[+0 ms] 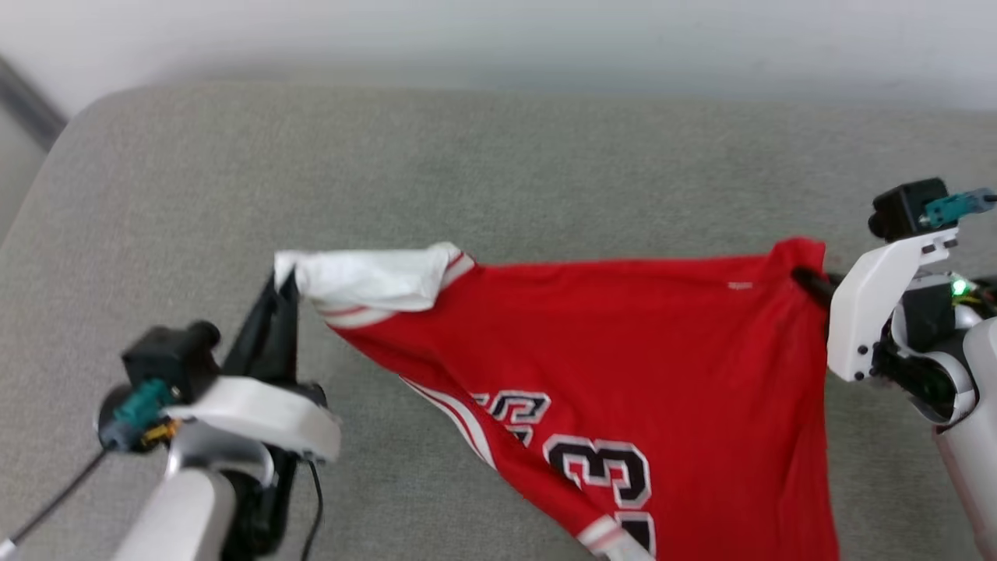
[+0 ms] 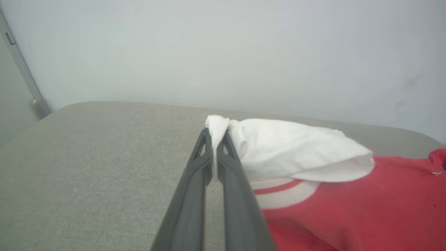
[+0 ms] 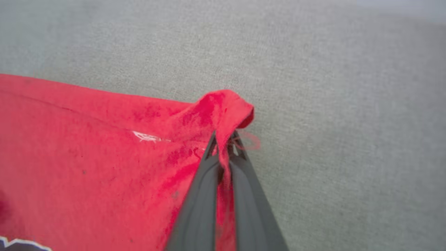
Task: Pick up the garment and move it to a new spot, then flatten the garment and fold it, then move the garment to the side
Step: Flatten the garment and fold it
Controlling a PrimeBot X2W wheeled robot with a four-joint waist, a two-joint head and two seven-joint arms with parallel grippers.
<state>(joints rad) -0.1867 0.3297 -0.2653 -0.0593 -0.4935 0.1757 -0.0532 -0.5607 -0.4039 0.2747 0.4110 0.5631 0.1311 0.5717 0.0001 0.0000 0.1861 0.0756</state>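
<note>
The soft red jersey T-shirt [image 1: 623,351] spanned crosswise between hands: left hand [image 1: 283,284] clamped its white sleeve [image 1: 366,280], right hand [image 1: 804,277] its red corner [image 3: 226,108].

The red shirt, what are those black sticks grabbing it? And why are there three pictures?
Those sticks are the fingers of a robot's two grippers, which work like hands. The big picture comes from a camera on the robot's head, looking down. The other two come from small cameras on its wrists, each looking along its own fingers. The red shirt, with a black and white number printed on it, is spread over a grey cushioned surface. The left gripper is shut on the shirt's white sleeve. The right gripper is shut on a red corner at the other end. Between them, the top edge of the cloth looks fairly straight.
</note>
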